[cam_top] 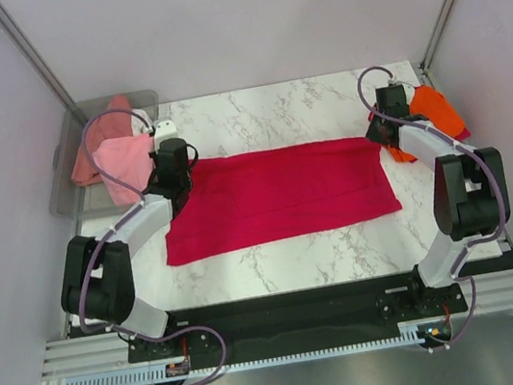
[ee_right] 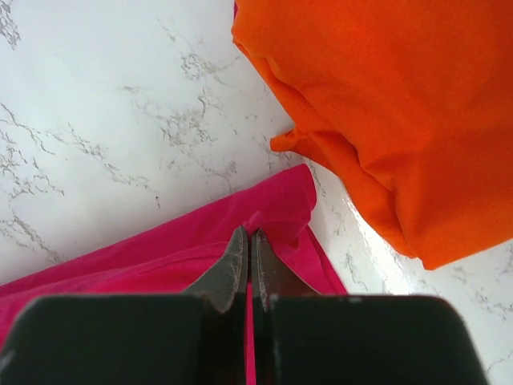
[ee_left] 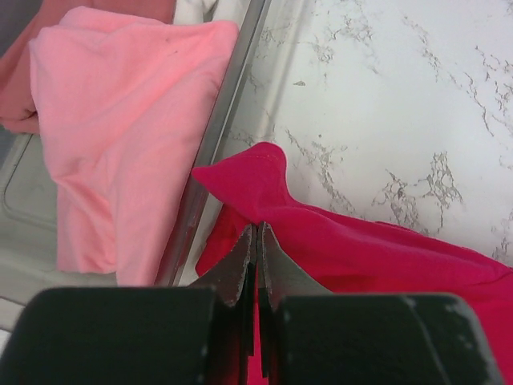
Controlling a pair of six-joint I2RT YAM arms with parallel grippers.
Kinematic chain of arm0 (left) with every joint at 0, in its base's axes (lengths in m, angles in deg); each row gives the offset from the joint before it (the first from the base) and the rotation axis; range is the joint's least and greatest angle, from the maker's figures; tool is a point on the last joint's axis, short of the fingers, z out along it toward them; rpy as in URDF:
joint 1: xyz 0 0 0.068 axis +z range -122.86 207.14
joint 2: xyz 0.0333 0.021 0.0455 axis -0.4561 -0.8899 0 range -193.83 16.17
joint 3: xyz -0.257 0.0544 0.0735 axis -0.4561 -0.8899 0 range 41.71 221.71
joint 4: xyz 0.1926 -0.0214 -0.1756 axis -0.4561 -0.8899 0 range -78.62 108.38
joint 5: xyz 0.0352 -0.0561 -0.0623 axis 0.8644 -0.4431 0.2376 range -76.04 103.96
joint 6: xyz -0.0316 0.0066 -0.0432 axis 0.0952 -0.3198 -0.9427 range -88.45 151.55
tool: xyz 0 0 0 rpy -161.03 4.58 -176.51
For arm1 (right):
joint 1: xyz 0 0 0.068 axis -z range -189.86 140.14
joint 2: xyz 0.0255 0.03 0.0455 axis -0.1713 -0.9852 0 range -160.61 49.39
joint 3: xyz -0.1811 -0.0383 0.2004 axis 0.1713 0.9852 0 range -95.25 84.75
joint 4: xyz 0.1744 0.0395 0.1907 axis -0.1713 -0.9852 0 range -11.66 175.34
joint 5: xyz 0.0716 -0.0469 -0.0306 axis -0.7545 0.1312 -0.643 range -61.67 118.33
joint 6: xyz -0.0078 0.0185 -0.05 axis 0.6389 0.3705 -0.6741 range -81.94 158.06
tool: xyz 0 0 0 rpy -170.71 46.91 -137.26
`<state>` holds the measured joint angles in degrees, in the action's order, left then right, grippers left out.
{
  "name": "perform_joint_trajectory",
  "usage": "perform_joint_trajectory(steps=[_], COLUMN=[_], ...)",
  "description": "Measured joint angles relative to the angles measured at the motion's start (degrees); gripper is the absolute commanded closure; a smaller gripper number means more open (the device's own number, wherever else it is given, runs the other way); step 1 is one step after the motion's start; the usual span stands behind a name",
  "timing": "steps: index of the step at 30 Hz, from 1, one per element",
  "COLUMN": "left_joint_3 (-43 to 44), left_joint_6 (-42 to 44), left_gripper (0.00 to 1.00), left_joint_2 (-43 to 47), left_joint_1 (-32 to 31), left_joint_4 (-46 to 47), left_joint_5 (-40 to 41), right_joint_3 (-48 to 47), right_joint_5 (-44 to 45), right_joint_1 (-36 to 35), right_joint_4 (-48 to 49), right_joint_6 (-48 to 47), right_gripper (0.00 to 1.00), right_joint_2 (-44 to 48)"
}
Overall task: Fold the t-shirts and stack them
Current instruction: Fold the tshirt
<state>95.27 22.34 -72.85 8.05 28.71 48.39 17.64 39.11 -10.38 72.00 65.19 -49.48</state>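
The crimson t-shirt [cam_top: 276,194] lies spread as a wide band across the marble table. My left gripper [ee_left: 256,233] is shut on its far left corner [ee_left: 248,172], next to the bin. My right gripper [ee_right: 249,238] is shut on its far right corner [ee_right: 280,200]. In the top view the left gripper [cam_top: 176,158] and right gripper [cam_top: 390,121] sit at the shirt's two far corners. An orange t-shirt [ee_right: 401,104] lies bunched just right of the right gripper, also in the top view [cam_top: 433,106]. A light pink t-shirt [ee_left: 120,136] lies inside the bin.
A clear grey plastic bin [cam_top: 75,187] at the far left holds the light pink shirt [cam_top: 122,157], a salmon one [cam_top: 87,161] and white cloth [cam_top: 164,127]. Its rim [ee_left: 212,144] runs close beside the left gripper. Booth walls stand on both sides.
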Motion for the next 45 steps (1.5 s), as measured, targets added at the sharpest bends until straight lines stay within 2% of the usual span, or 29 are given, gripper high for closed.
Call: perform_joint_trajectory(steps=[8, 15, 18, 19, 20, 21, 23, 24, 30, 33, 35, 40, 45], left_joint_3=[-2.14, -5.95, -7.89, -8.87, -9.94, -11.21, -13.46, -14.53, -20.48, -20.22, -19.08, -15.23, -15.1], left_joint_6=[-0.11, -2.27, -4.48, -5.6, -6.47, -7.34, -8.87, -9.81, -12.94, -14.6, -15.67, -18.51, -21.22], left_gripper=[0.98, 0.98, 0.98, 0.98, 0.86, 0.75, 0.51, 0.45, 0.25, 0.15, 0.1, 0.1, 0.1], left_joint_2=[5.38, 6.62, 7.54, 8.2, 8.98, 9.92, 11.74, 12.68, 25.97, 32.26, 33.14, 28.33, 26.01], left_joint_1=[-1.68, -2.21, -2.6, -2.8, -2.93, -3.06, -3.21, -3.56, -6.75, -6.88, -6.82, -4.02, 3.39], left_joint_4=[-3.41, -6.12, -8.76, -9.57, -10.45, -10.95, -12.55, -13.25, -16.98, -18.08, -19.21, -21.44, -21.94], left_joint_5=[1.27, 1.25, 1.01, 0.92, 0.72, 0.04, -0.9, -1.44, -6.62, -9.27, -10.34, -15.28, -22.1], right_joint_3=[3.19, 7.63, 10.64, 12.04, 13.46, 15.04, 17.7, 18.97, 23.45, 23.06, 22.23, 17.99, 6.73], right_joint_5=[0.26, 2.19, 3.3, 3.61, 3.93, 4.26, 5.03, 5.51, 6.1, 1.68, -2.47, -15.82, -26.18], right_joint_1=[0.0, 0.0, 0.0, 0.0, 0.0, 0.0, 0.0, 0.02, -2.23, -5.53, -8.87, -17.94, -25.44], right_joint_4=[-0.24, -0.02, 0.22, 0.68, 0.98, 1.22, 1.33, 1.44, 2.54, 4.79, 6.49, 12.5, 15.87], right_joint_6=[0.09, 1.03, 2.08, 2.75, 3.37, 4.37, 5.01, 5.27, 5.68, 5.81, 6.34, 9.09, 9.35], right_gripper=[1.0, 1.0, 0.97, 0.93, 0.59, 0.48, 0.47, 0.46, 0.47, 0.49, 0.49, 0.46, 0.46], right_joint_2=[3.13, 5.18, 5.6, 5.86, 6.32, 6.99, 8.7, 9.92, 22.27, 25.68, 24.81, 14.99, 0.63])
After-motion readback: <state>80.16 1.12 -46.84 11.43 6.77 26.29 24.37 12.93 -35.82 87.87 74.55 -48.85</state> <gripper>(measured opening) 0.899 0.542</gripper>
